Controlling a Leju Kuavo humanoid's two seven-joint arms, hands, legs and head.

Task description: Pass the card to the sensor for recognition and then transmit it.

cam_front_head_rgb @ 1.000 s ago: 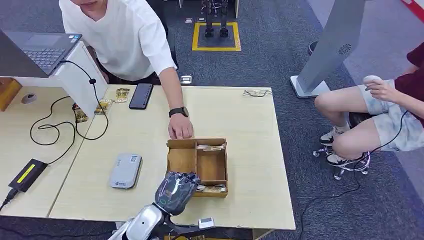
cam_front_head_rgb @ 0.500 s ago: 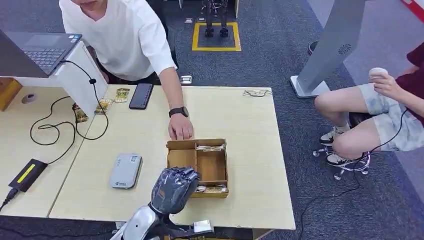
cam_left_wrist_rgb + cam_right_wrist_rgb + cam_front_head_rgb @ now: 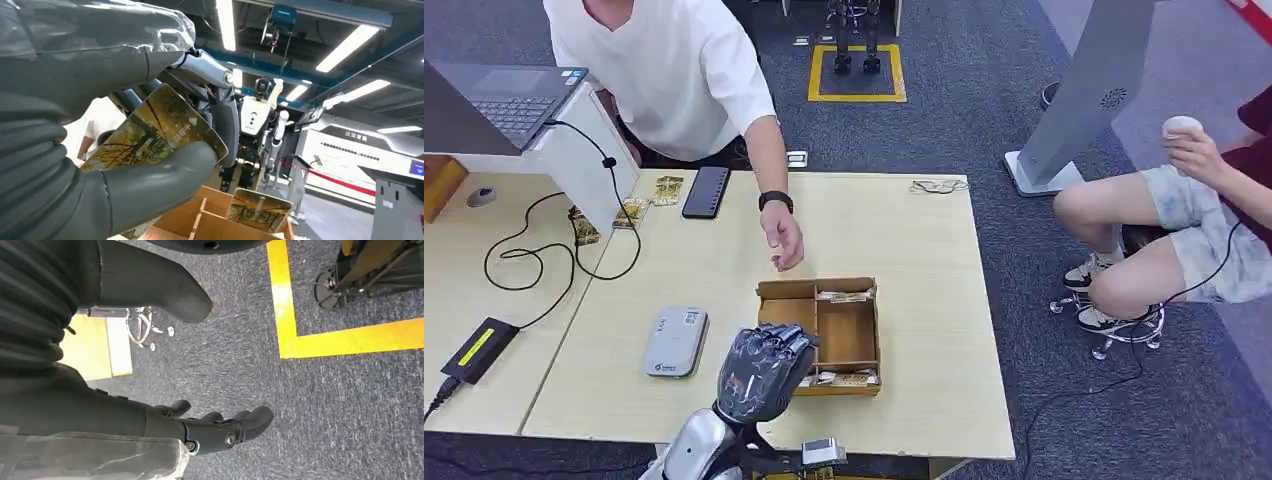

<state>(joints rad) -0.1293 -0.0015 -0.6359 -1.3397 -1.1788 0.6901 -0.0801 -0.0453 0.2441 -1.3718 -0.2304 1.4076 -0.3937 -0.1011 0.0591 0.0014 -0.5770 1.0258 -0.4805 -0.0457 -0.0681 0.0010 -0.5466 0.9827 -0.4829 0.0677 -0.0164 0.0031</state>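
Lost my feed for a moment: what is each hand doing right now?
Left hand: holding a glossy card with a golden tree picture.
Right hand: hanging over the carpet, holding nothing, fingers loosely curled and apart.

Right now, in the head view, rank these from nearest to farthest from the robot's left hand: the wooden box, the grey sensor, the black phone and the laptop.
From the left hand:
1. Wooden box, right beside it, on the robot's right.
2. Grey sensor, a little off on its left.
3. Black phone, at the table's far edge.
4. Laptop, far left, on the white stand.
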